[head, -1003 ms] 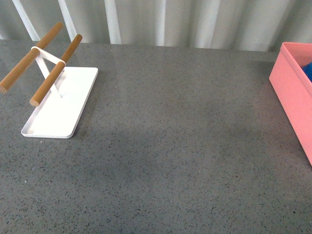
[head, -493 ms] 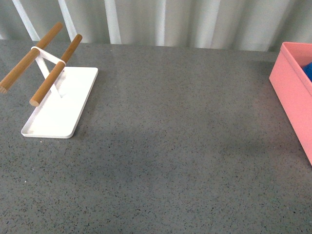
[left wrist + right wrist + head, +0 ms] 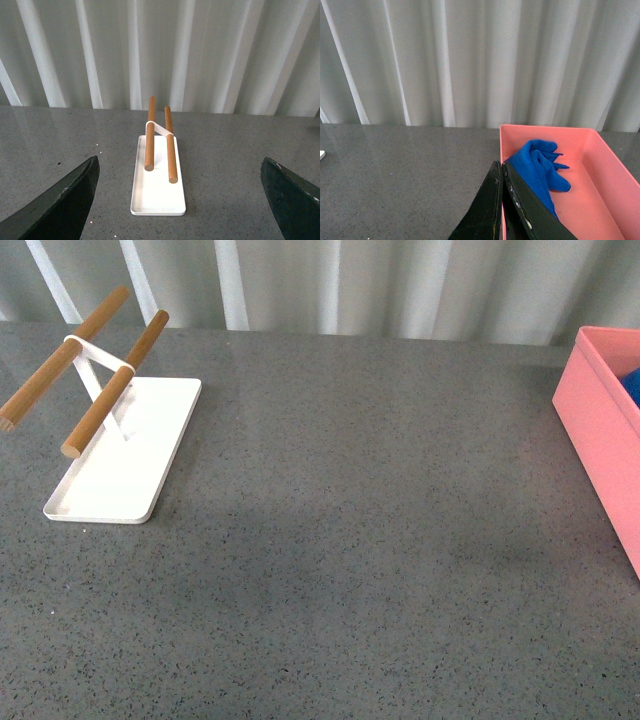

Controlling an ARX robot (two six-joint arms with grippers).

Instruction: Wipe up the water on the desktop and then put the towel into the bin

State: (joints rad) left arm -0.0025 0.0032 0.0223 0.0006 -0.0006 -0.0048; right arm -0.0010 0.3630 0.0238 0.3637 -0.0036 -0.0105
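Note:
The blue towel [image 3: 540,167] lies crumpled inside the salmon-pink bin [image 3: 605,175]; in the front view only a blue corner of the towel [image 3: 632,385] shows over the bin [image 3: 600,430] at the right edge. My right gripper [image 3: 502,172] is shut with nothing between its fingers, and its tips sit in front of the bin's near wall, apart from the towel. My left gripper [image 3: 180,172] is open, its dark fingers [image 3: 65,200] wide apart above the speckled grey desktop [image 3: 360,540]. Neither arm appears in the front view. No water shows on the desktop.
A white tray-based rack with two wooden bars [image 3: 110,410] stands at the desktop's left rear, and the rack [image 3: 159,160] lies straight ahead of my left gripper. A pale pleated curtain [image 3: 330,285] runs along the desktop's back edge.

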